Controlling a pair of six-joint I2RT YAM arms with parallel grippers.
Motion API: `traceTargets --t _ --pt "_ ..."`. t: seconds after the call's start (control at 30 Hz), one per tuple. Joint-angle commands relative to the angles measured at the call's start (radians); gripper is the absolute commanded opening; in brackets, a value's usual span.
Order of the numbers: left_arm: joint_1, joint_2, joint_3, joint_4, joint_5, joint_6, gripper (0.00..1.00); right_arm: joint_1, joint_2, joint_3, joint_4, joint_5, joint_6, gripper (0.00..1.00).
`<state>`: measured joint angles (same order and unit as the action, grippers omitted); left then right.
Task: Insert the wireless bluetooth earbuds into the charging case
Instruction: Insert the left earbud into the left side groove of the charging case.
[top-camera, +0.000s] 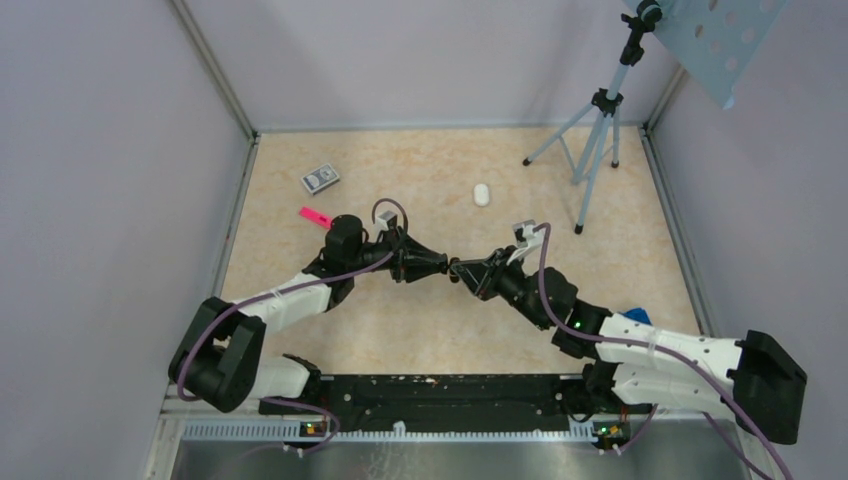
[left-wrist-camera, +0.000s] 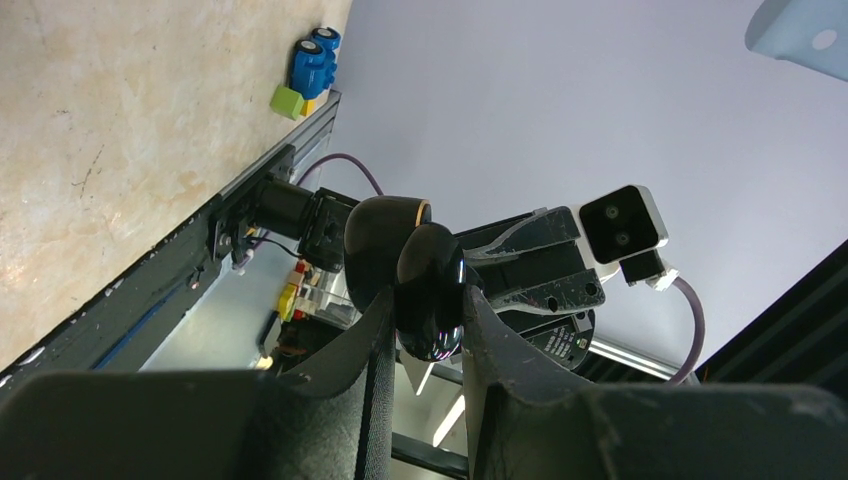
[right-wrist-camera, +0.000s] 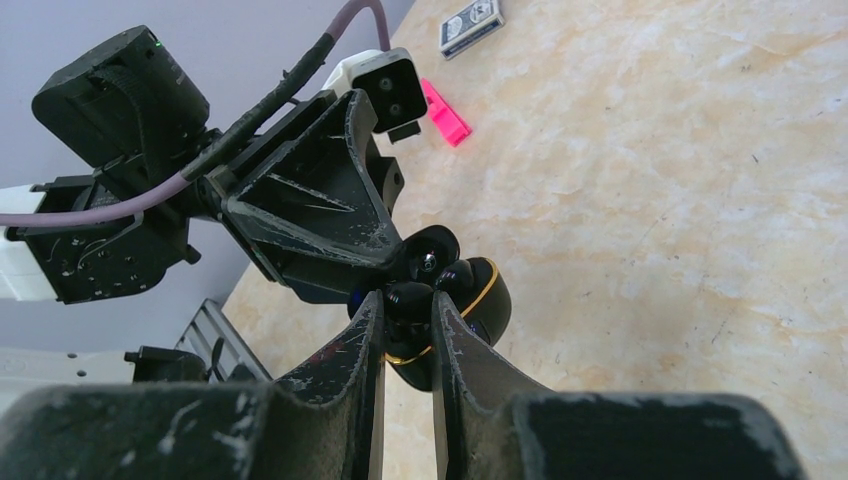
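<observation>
Meeting in mid-air above the marbled worktop (top-camera: 420, 330), the two arms are held tip to tip; the left gripper (top-camera: 443, 264) is clamped nearly closed on the black, gold-rimmed charging case (left-wrist-camera: 428, 292), whose lid is seen swung open in the right wrist view; the right gripper (top-camera: 464, 271) is pinched to a narrow gap on what appears to be one black earbud (right-wrist-camera: 407, 299), held touching the case's open mouth. The task is judged part-way done: this bud is at the case but is not shown seated, and its release remains to be made; a second dark bud may be lodged inside, though that cannot be told; a small white oval item (top-camera: 481, 194) is seen lying well apart on the worktop.
</observation>
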<state>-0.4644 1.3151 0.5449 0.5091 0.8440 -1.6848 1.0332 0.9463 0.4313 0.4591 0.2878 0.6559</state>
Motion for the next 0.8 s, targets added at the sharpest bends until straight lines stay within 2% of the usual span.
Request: traceTargets --t 0.0,0.3,0.63,0.77 --pt "0.012 -0.041 -0.005 0.082 -0.015 -0.016 0.0 0.019 -0.017 -0.02 -0.025 -0.009 -0.007 0.02" --pt "0.012 -0.045 -0.001 0.083 -0.015 -0.015 0.0 0.03 0.006 -0.003 -0.037 -0.006 -0.02 0.03" --pt "0.012 -0.039 0.004 0.082 -0.011 -0.01 0.0 0.038 0.014 0.041 -0.075 0.005 -0.048 0.15" --pt "0.013 -0.036 0.01 0.075 -0.011 -0.006 0.0 0.039 0.01 0.045 -0.081 0.012 -0.05 0.16"
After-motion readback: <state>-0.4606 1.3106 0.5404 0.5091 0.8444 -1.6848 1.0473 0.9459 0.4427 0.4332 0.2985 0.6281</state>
